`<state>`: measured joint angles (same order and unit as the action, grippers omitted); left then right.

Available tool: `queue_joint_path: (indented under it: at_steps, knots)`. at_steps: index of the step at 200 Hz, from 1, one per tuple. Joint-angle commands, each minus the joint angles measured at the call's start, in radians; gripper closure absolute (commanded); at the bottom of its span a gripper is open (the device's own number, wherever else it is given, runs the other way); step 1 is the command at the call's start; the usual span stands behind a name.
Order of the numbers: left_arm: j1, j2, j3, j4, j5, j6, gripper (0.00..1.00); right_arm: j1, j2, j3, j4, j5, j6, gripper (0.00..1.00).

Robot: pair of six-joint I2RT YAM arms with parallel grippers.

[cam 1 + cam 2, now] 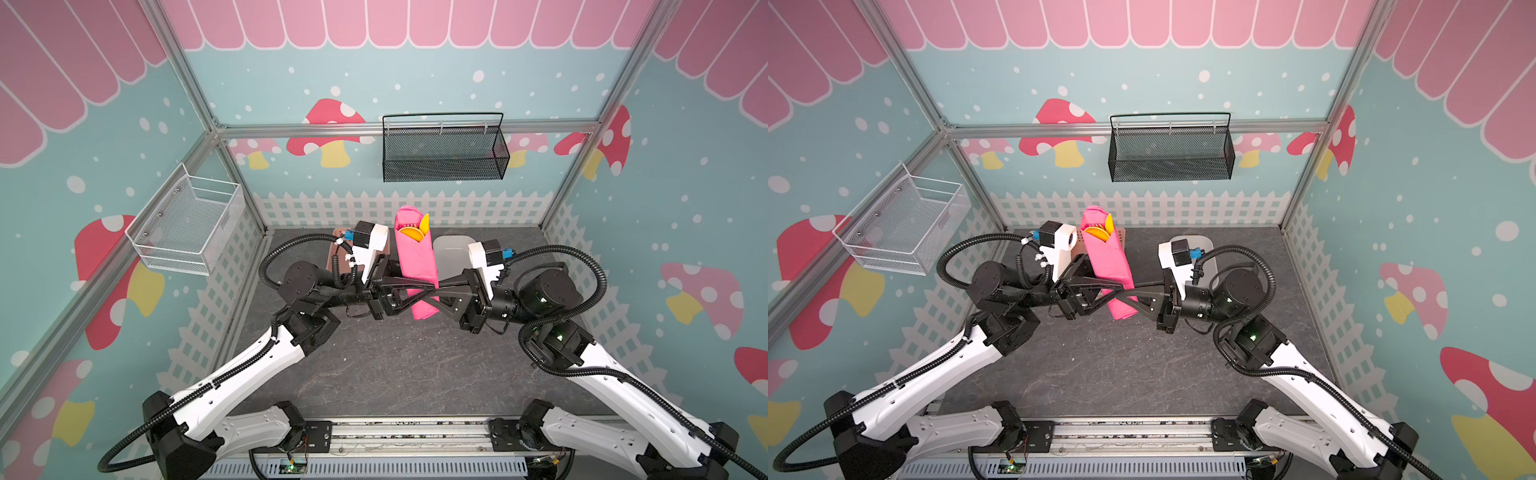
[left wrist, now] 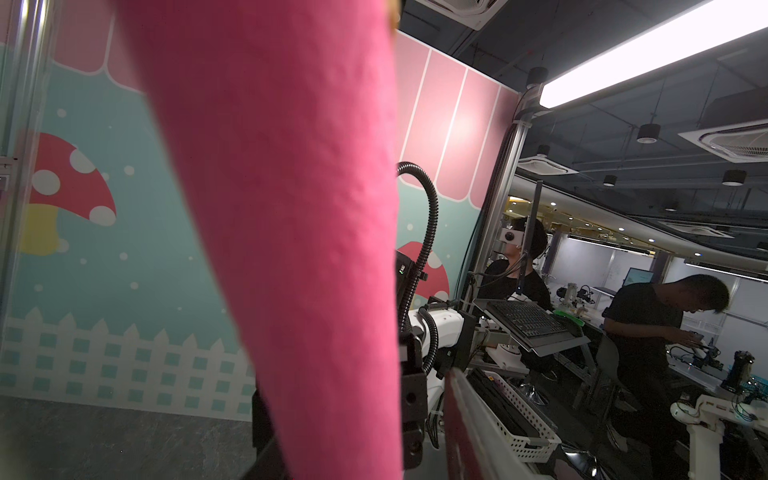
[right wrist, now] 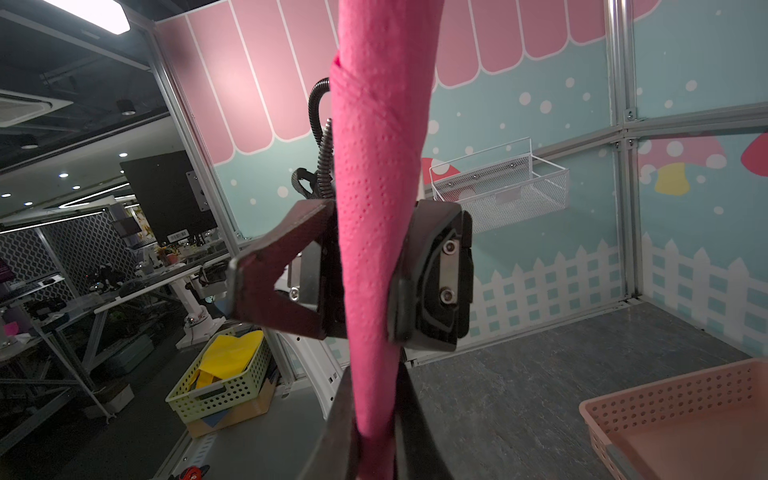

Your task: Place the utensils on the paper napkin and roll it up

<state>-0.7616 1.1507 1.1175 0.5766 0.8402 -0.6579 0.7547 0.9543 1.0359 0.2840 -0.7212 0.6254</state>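
Observation:
The paper napkin [image 1: 415,266] [image 1: 1106,262] is a hot-pink roll held upright above the dark table. The orange-yellow utensils [image 1: 413,230] [image 1: 1100,228] stick out of its open top end. My left gripper [image 1: 415,289] [image 1: 1115,289] comes in from the left. In the right wrist view its fingers [image 3: 432,274] stand open on both sides of the roll [image 3: 374,208] at mid-height. My right gripper [image 1: 432,299] [image 3: 374,436] comes in from the right and is shut on the roll's lower part. In the left wrist view the roll [image 2: 291,208] fills the space between my left gripper's [image 2: 336,415] jaws.
A salmon-pink perforated basket [image 3: 665,415] [image 1: 1119,235] sits at the back left of the table, behind the left wrist. A pale grey tray [image 1: 451,253] lies at the back right. A white wire basket [image 1: 187,224] and a black mesh basket [image 1: 444,149] hang on the walls.

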Motion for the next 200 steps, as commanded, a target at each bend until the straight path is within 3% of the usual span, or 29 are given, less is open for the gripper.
queue_joint_path:
  at_steps: [1,143,200]
  knots:
    - [-0.002,-0.044,-0.009,0.028,0.007,0.018,0.57,-0.005,-0.029,-0.010,0.012,0.059,-0.003,1.00]
    - [-0.002,-0.086,-0.021,-0.024,-0.004,0.055,0.71,-0.005,-0.064,-0.040,-0.026,0.137,-0.023,1.00]
    - [-0.002,-0.089,-0.007,-0.104,-0.031,0.088,0.82,-0.005,-0.069,-0.056,-0.041,0.143,-0.033,1.00]
